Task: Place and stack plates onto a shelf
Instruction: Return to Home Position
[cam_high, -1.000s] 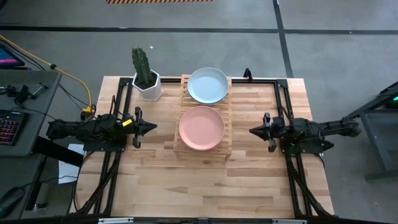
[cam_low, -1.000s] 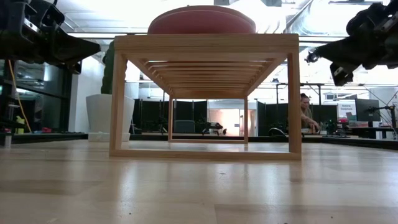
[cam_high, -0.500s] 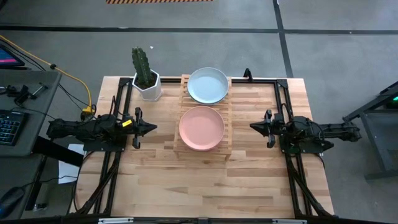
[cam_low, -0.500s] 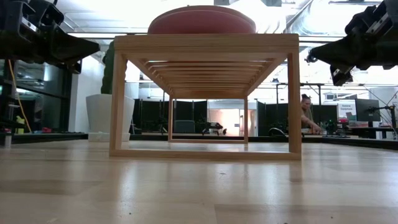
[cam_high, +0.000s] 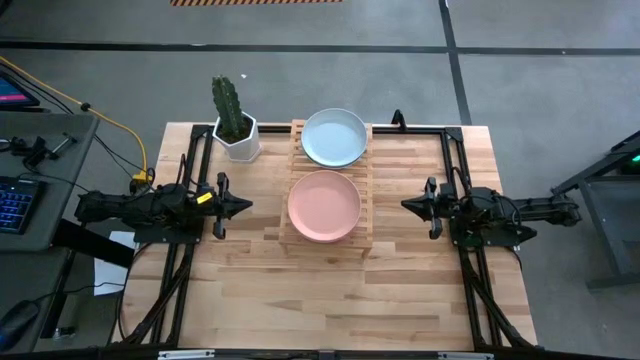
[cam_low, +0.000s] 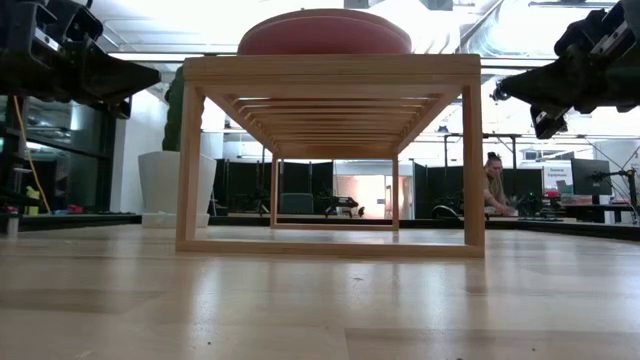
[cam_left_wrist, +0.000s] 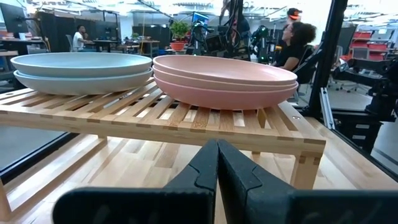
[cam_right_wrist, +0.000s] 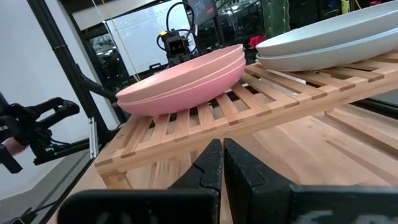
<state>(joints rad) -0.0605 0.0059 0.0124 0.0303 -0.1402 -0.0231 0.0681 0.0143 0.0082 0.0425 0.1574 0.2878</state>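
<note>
A pale butcher-block table (cam_high: 330, 290) stands on a grey concrete floor, with an open workshop of desks and screens behind it. From the table's centre toward 12 o'clock, seen from above, runs the rectangular shelf of pale wooden slats (cam_high: 367, 215), raised on legs. On its near half sits a stack of round pastel pink plates (cam_high: 324, 205); on its far half, at 12 o'clock of that stack, sits a second stack topped by a light blue plate (cam_high: 334, 137), the two stacks close but apart. A green cactus in a white hexagonal pot (cam_high: 238, 140) stands at 11 o'clock, just beside the shelf. The left gripper (cam_high: 245, 204) hangs at 9 o'clock of the pink stack, well apart, fingers pressed together on nothing. The right gripper (cam_high: 405, 209) mirrors it at 3 o'clock, likewise closed and empty.
</note>
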